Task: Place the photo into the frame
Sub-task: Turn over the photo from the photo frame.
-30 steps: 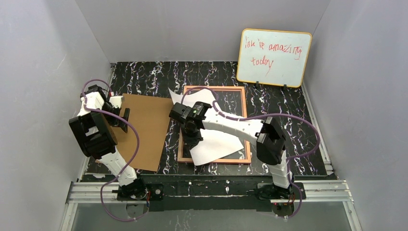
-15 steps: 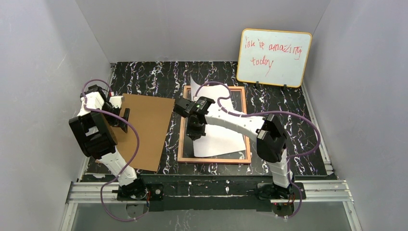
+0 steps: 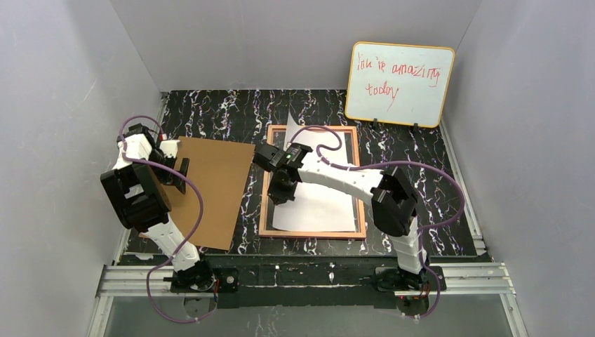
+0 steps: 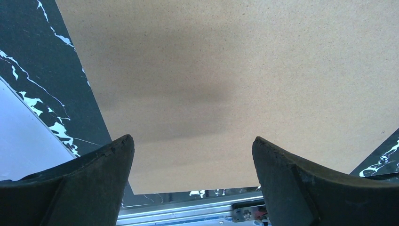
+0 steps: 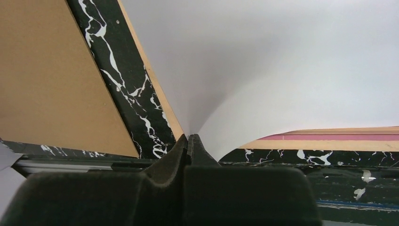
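Observation:
The frame [image 3: 264, 203] lies reverse side up in the middle of the table, its orange-tan border showing. The photo [image 3: 323, 207] lies white back up inside it, its far corner curling up past the frame's far edge. My right gripper [image 3: 281, 195] is shut on the photo's left edge, just inside the frame's left border. In the right wrist view the jaws [image 5: 189, 139] pinch the bent white sheet [image 5: 282, 70] beside the frame's border [image 5: 155, 89]. My left gripper [image 3: 184, 175] hangs open and empty over the brown backing board [image 3: 214, 189], which fills the left wrist view [image 4: 235, 80].
A yellow-edged whiteboard [image 3: 398, 84] with red writing leans against the back wall at the right. Grey walls close in both sides. A metal rail [image 3: 302, 275] runs along the near table edge.
My right gripper has swung the photo from lying askew across the frame to lying squarely within its borders. The left arm has not moved.

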